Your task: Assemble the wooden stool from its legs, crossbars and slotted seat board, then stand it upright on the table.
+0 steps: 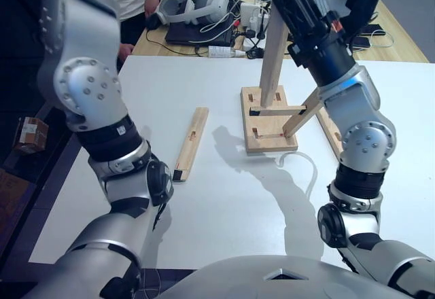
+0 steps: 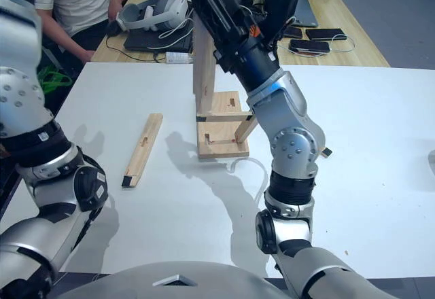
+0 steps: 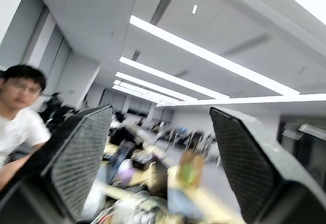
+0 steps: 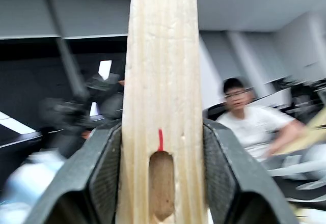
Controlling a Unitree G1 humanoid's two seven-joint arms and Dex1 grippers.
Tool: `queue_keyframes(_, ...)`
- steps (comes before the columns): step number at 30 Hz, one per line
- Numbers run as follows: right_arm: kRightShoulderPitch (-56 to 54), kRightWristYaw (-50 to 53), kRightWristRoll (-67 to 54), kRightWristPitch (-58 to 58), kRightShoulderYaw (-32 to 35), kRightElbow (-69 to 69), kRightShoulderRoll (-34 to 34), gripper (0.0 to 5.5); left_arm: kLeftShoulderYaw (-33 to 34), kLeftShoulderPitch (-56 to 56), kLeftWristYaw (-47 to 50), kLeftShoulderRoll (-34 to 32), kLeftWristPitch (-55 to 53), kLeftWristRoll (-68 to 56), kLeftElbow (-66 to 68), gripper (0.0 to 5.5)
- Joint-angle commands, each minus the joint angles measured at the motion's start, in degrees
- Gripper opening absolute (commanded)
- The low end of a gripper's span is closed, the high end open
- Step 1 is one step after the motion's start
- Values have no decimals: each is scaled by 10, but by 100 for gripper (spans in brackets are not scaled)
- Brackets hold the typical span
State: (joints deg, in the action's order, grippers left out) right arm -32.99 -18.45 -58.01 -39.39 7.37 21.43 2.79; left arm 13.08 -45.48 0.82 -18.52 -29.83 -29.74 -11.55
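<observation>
The slotted seat board lies flat in the middle of the white table. One wooden leg is up in the air, clear of it, and my right gripper is shut on this leg near its top, both pads pressed on its sides. A short crossbar is joined only to a second, tilted leg. A loose leg lies flat to the left of the board. Another wooden piece lies partly hidden behind my right arm. My left gripper is raised and open, holding nothing.
A white cord loops on the table in front of the seat board. Behind the table, a wooden desk carries a headset, a laptop, cables and phones. The table's left edge lies by my left arm.
</observation>
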Motion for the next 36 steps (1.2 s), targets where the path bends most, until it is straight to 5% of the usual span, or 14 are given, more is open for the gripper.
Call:
queue_keyframes(1, 36, -36, -55, -55, -6, 35, 56, 201, -73, 72, -12, -19, 4, 91, 9, 342)
queue_keyframes(11, 144, -170, 21, -88, -97, 57, 205, 201, -64, 157, 1, 29, 36, 144, 32, 342)
queue_keyframes(22, 185, -257, 112, -72, -159, 45, 274, 201, -71, 169, -11, 51, 41, 170, 40, 342)
queue_keyframes(28, 198, -296, 207, -40, -221, 36, 322, 201, -73, 177, 3, 68, -63, 166, 73, 342)
queue_keyframes(36, 211, -315, 333, 10, -296, 6, 357, 201, -105, 249, -39, 105, 3, 174, 92, 342)
